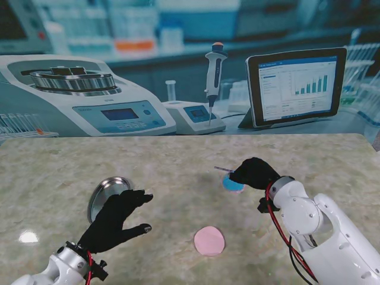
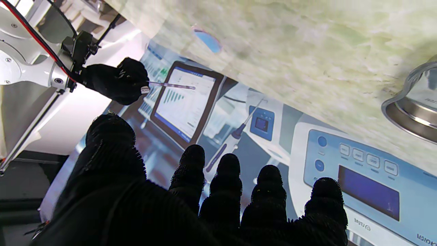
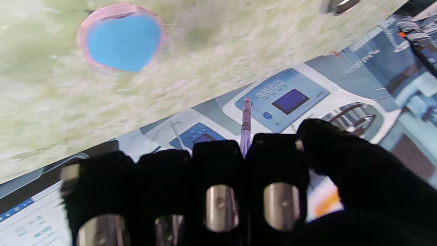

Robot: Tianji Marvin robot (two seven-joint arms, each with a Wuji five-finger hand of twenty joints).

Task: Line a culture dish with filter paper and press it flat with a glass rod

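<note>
I had the right hand (image 1: 254, 173) curled into a fist around the glass rod (image 1: 224, 170), with the fingers (image 3: 218, 160) closed side by side and the thumb folded against them. The rod projected from between the knuckles toward my left in the stand view. Its long axis ran close to level with the table top and only a short length showed beyond the fist. In the left wrist view the same rod (image 2: 172, 85) extended straight out of the fist, clear of the marble table (image 2: 307, 51).

The culture dish (image 1: 232, 183) sat on the table directly beneath the right hand, partly covered by it. The right wrist view showed the dish (image 3: 120, 40) as a round, pink-rimmed vessel with blue filter paper (image 3: 123, 42) covering its floor. The rod tip (image 3: 247, 100) was raised off the dish and not touching the paper.

A pink disc (image 1: 209, 240) lay flat on the table nearer to me than the right hand, between the two hands. I could not tell whether it was a lid or a second dish.

The left hand (image 1: 114, 221) held nothing; its fingers (image 2: 228, 171) were spread apart and its palm faced the table. A round metal lid (image 1: 107, 196) stood tilted to the left of its fingertips, farther from me.
</note>
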